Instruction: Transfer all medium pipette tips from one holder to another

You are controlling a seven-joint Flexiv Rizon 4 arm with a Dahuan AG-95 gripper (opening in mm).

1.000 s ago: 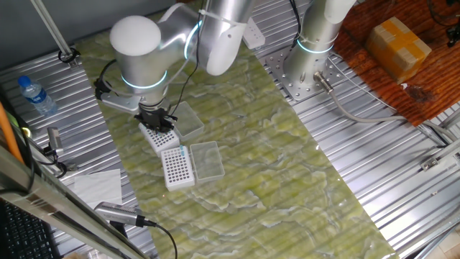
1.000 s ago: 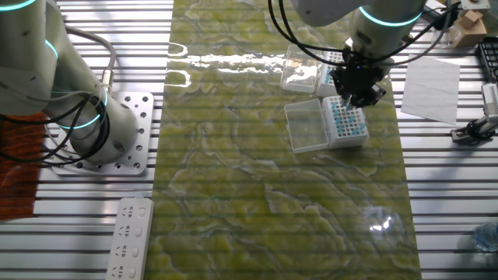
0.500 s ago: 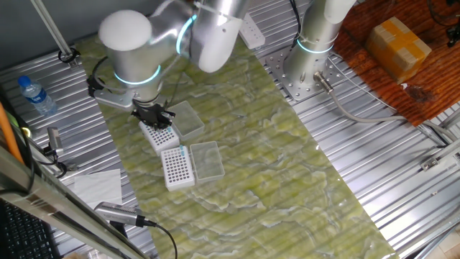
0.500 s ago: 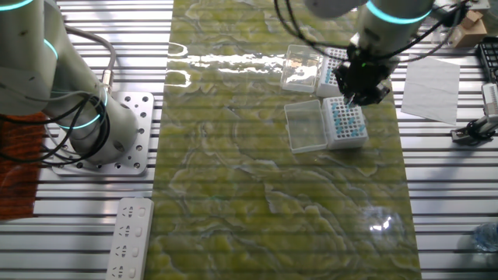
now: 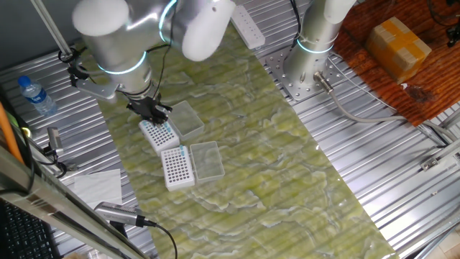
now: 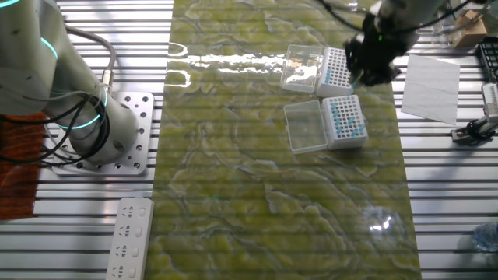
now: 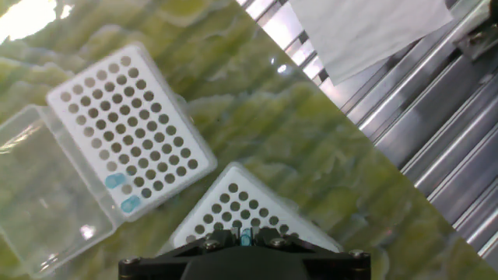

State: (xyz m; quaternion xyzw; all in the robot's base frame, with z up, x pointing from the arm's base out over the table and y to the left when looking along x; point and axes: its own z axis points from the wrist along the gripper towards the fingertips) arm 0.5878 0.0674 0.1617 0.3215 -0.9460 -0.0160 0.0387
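In the hand view the gripper (image 7: 246, 238) is being cropped by the bottom edge; its fingertips are hardly showing, and the gap between them is too small to judge. A blue tip (image 7: 246, 236) is showing there only as a speck. The near holder (image 7: 233, 206) is running under the gripper body at 6 o'clock, hiding its lower rows.

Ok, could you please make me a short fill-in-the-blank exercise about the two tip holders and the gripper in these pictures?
1. In the hand view, the upper holder has only ___ tips in it.
2. The gripper holds one tip of ___ colour above the lower holder.
3. The clear lids of both holders are ___.
Missing words: two; blue; open.
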